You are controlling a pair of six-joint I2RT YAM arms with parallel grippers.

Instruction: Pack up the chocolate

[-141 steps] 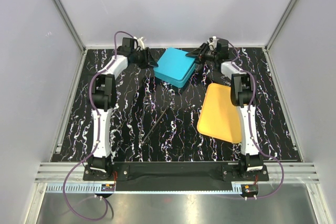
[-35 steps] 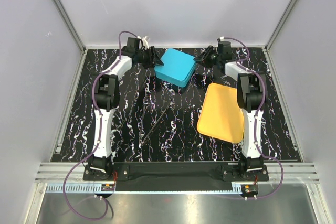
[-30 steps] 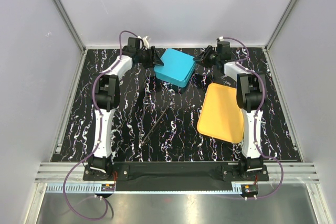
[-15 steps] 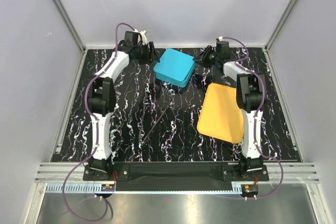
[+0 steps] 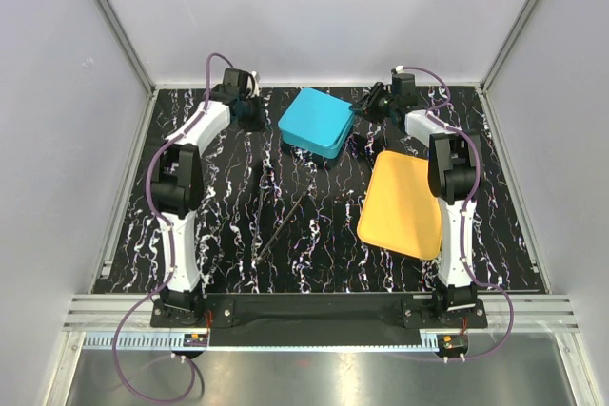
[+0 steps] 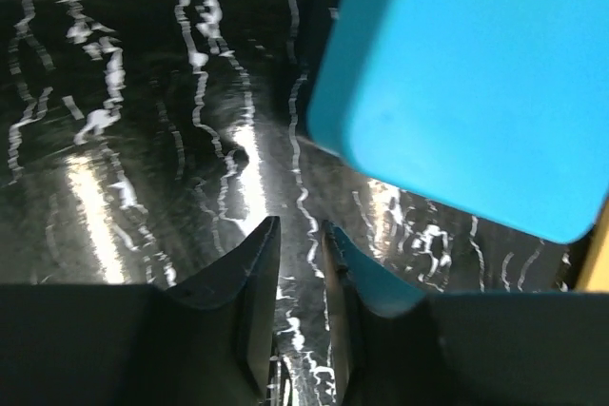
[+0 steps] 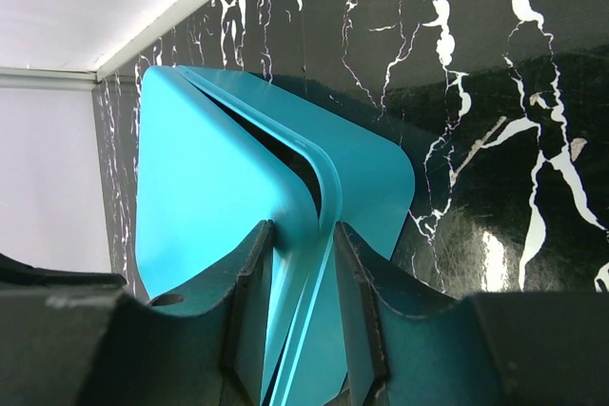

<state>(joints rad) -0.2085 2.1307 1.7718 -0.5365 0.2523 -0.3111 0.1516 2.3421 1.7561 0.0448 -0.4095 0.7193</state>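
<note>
chocolate does not show in any of the views, so i cannot tell you where it lies.

your right pincer (image 7: 303,235) is pinching the rim of the blue box (image 7: 209,187). one finger lies on the wide turquoise face, the other on the outer side, and the thin edge runs between them. in the right wrist view the box shows two turquoise layers, with a dark gap between them in the upper middle of the frame.

your left pincer (image 6: 300,230) is at the lower middle of the left wrist view. its fingers are almost pressed together, with only a thin slit between them, and nothing is in the slit but the desk (image 6: 143,140) below. the box fills the upper right of that frame, apart from the fingers.

in the top view the box is at the upper middle, with the left pincer just to its left and the right pincer at its right corner. a yellow tray (image 5: 404,204) lies flat, right of the centre and below the box. a thin dark stick (image 5: 283,223) lies slanted on the black marbled desk near the centre, apart from both.
</note>
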